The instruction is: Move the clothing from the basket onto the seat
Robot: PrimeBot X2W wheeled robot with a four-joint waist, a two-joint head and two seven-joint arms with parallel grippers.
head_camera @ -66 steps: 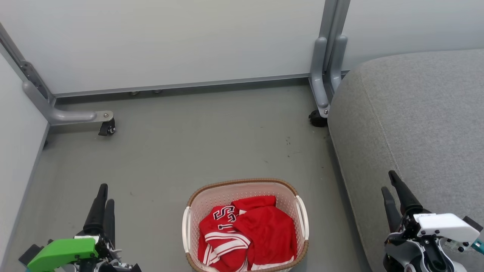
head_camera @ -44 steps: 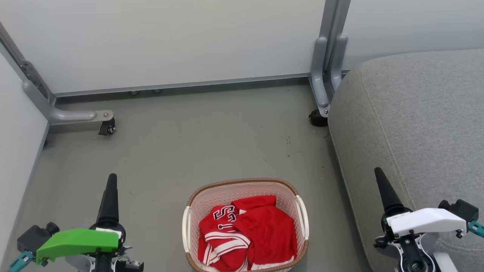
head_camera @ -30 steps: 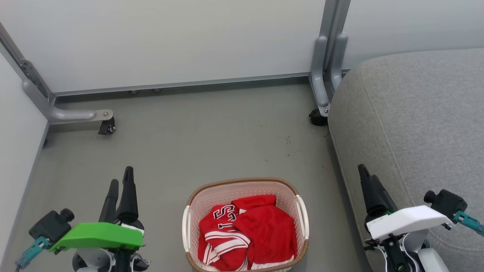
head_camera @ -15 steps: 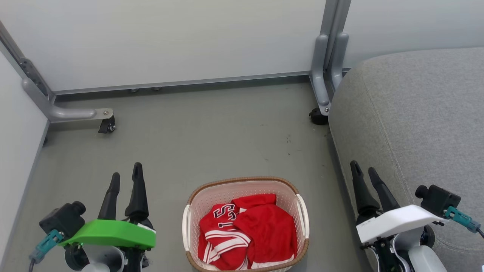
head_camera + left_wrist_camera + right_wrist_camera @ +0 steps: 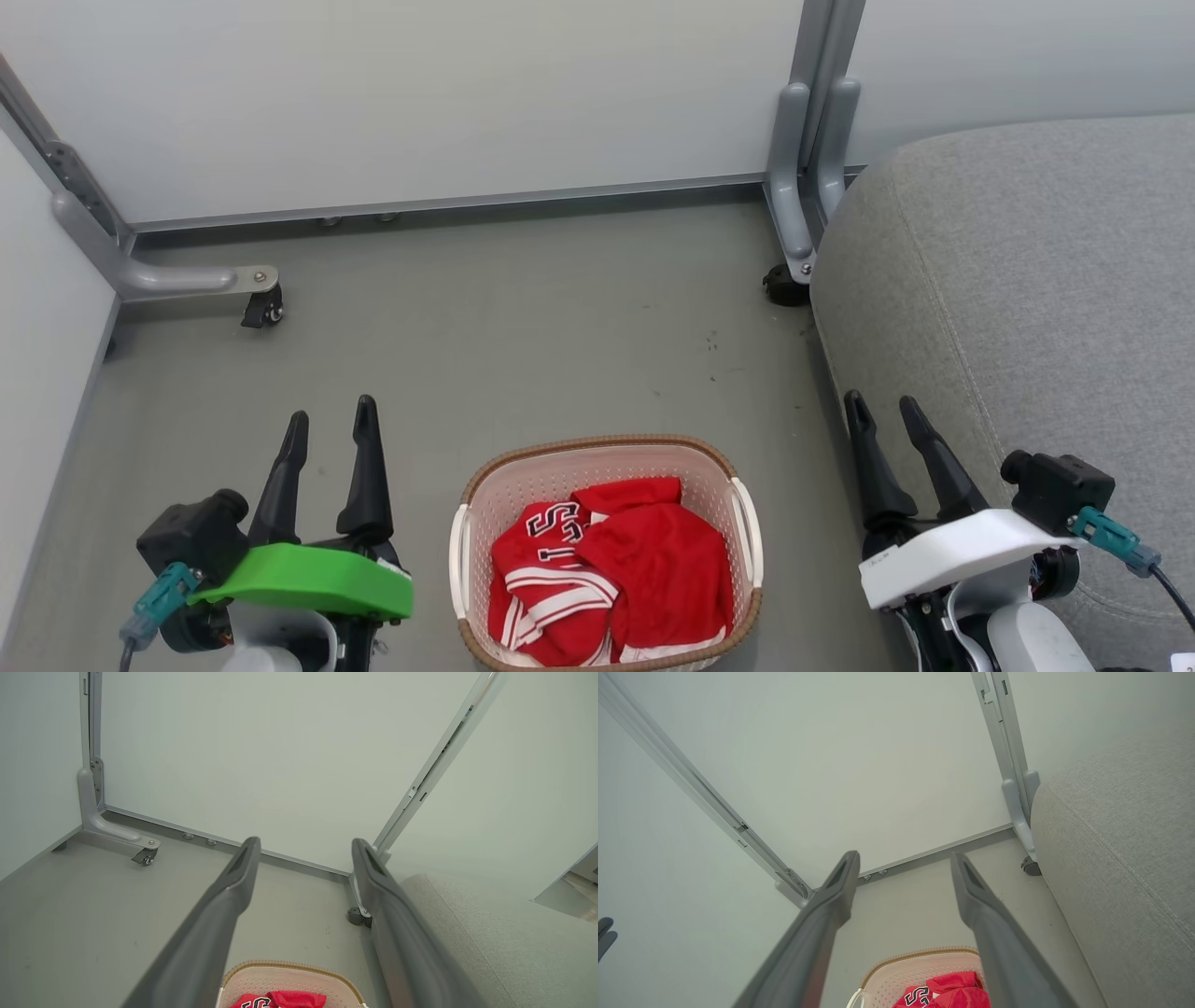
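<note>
The basket point(image 5: 597, 442) is sitting on the grey floor point(image 5: 485, 336), low in the middle of the head view, between the two arms. The clothing point(image 5: 621, 569) is lying crumpled inside it. It is red with white stripes and dark white-edged lettering, and it is covering most of the bottom and lying below the brown rim. The seat point(image 5: 1027, 280) is taking up the right side of that view, its rounded corner lying near a grey partition post point(image 5: 810, 140). The basket is standing near the seat's side but apart from it, with a strip of floor between them.

The left jaws are hanging released to the left of the basket. Their two dark fingers point(image 5: 367, 471) are spreading apart and pointing up the view, with nothing between them and a green cover point(image 5: 308, 579) lying behind. The right jaws are likewise released and gripping nothing. Their fingers point(image 5: 870, 467) are standing apart against the seat's side, to the right of the basket, above a white cover point(image 5: 948, 558). Neither pair is touching the basket or the clothing.

In the left wrist view, the spread fingers are framing the floor and a pale wall panel point(image 5: 280, 756). The basket's far rim and a bit of red cloth are showing at the bottom edge. In the right wrist view, the same rim and lettered cloth are showing low between the fingers, with the seat rising at the right.
</note>
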